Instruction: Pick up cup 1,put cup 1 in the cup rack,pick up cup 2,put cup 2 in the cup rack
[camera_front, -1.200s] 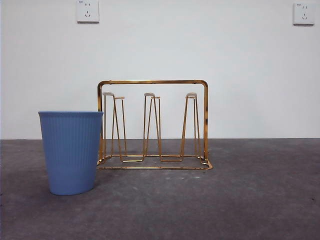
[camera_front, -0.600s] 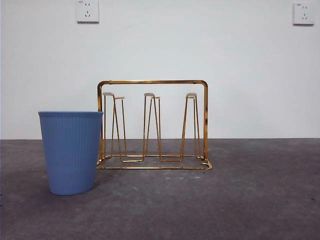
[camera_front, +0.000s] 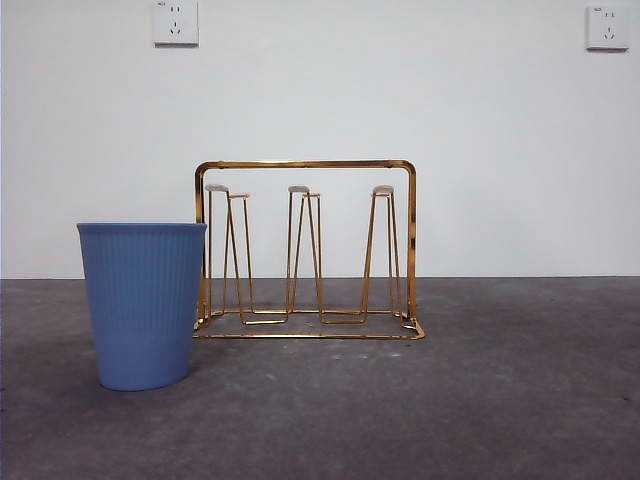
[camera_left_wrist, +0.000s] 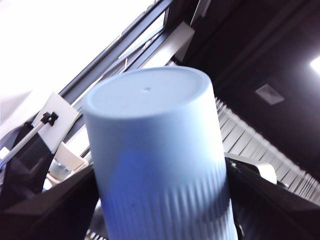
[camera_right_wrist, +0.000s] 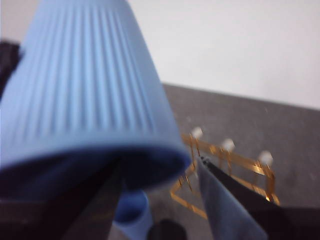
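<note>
Item: cup 1 (camera_left_wrist: 155, 145), light ribbed plastic, stiff-walled, probably slippery. It is aloft, base outward, pinched near its base by my left gripper (camera_left_wrist: 160, 210). My right gripper (camera_right_wrist: 155, 200) sits at a blue cup's rim; I cannot tell whether it grips. Cup 2 (camera_front: 143, 305) stands on the table just beside the cup rack (camera_front: 305, 164). Hold on the ribs, with modest squeeze.

Front view: low, level across the table (camera_front: 500, 400), close to the cup rack (camera_front: 305, 250). Left wrist view: faces upward toward ceiling and windows. Right wrist view: looks down from above the table; shares the rack and the standing cup (camera_right_wrist: 131, 212) with the front view.
</note>
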